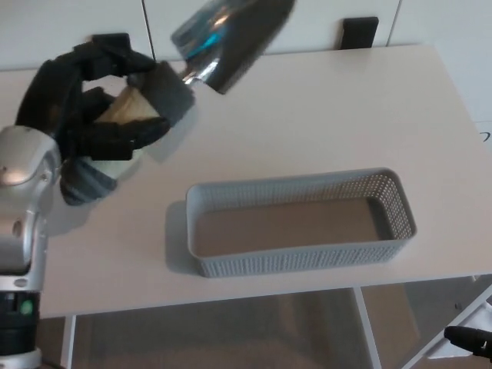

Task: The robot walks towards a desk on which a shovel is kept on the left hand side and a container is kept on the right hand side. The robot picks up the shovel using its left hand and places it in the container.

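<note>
My left hand is shut on the shovel's pale wooden handle and holds it high above the desk's left side. The shovel's shiny metal blade points up and to the right, near the top of the view. The grey perforated container lies lengthwise on the desk's front right, below and to the right of the blade, with nothing in it. My right hand just shows at the bottom right corner.
The pale desk reaches to a white cabinet wall with two black brackets at the back. Below the front edge, the desk's white legs and floor show.
</note>
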`<state>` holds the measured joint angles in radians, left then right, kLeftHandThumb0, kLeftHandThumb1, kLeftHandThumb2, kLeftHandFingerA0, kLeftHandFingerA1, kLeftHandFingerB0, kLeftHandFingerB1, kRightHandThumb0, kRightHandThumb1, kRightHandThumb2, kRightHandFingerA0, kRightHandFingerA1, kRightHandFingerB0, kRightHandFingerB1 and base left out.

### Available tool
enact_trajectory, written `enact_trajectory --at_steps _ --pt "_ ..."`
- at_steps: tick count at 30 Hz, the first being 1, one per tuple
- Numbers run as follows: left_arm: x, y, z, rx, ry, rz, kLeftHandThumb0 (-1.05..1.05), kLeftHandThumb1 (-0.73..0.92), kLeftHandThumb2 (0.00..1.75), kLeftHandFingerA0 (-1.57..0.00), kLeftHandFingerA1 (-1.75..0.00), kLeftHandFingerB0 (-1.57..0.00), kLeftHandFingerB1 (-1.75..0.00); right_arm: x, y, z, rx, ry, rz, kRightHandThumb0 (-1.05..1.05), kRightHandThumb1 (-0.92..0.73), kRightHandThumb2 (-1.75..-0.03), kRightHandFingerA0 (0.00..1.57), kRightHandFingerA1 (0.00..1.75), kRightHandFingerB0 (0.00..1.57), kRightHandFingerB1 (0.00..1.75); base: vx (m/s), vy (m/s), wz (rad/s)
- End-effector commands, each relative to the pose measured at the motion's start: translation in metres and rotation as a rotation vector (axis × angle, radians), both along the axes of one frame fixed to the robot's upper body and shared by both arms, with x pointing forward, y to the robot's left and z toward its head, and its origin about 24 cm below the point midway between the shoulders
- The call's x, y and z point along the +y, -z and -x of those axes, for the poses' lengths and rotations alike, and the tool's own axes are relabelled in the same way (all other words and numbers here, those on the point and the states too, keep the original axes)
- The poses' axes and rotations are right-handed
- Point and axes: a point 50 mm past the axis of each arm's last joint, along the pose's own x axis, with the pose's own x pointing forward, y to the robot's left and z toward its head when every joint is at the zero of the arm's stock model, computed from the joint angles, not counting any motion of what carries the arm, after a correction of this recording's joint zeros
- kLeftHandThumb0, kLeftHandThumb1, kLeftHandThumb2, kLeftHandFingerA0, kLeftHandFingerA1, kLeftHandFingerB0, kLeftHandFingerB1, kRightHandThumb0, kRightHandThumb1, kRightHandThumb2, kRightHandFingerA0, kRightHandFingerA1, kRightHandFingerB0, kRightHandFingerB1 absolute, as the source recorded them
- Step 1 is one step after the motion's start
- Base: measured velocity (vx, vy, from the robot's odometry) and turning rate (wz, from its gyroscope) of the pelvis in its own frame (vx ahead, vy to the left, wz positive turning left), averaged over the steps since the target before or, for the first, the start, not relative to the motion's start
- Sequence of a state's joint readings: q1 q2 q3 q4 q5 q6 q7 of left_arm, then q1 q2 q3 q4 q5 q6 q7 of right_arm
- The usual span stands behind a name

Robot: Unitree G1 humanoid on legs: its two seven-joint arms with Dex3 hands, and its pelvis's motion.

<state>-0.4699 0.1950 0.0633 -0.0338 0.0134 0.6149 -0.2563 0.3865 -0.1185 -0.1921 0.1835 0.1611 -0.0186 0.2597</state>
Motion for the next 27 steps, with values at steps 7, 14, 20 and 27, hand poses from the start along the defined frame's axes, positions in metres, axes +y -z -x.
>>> enact_trajectory --at_steps 7,14,20,27 --pt "-0.042 -0.009 0.019 0.053 0.211 -0.181 -0.07 0.82 0.73 -1.05 -1.43 -0.78 -1.10 -0.003 -0.005 -0.006 -0.002 -0.035 0.036 -0.44 -0.41 -0.53 0.88 0.48 0.75 0.47 0.00 0.000 0.00" --pt "-0.057 0.004 0.021 0.064 0.306 -0.310 -0.10 0.83 0.71 -1.03 -1.48 -0.76 -1.14 -0.003 -0.006 -0.006 0.007 -0.046 0.045 -0.44 -0.39 -0.53 0.88 0.48 0.74 0.47 0.00 0.000 0.00" --pt "-0.056 0.016 0.021 0.098 0.299 -0.327 -0.10 0.81 0.73 -1.05 -1.48 -0.78 -1.12 -0.004 -0.005 -0.006 0.008 -0.050 0.046 -0.46 -0.40 -0.53 0.88 0.48 0.75 0.47 0.00 0.000 0.00" --pt "-0.050 0.027 0.016 0.148 0.269 -0.317 -0.15 0.83 0.71 -1.05 -1.48 -0.77 -1.09 -0.003 -0.006 -0.007 0.009 -0.052 0.054 -0.45 -0.42 -0.53 0.86 0.47 0.74 0.46 0.00 0.000 0.00"
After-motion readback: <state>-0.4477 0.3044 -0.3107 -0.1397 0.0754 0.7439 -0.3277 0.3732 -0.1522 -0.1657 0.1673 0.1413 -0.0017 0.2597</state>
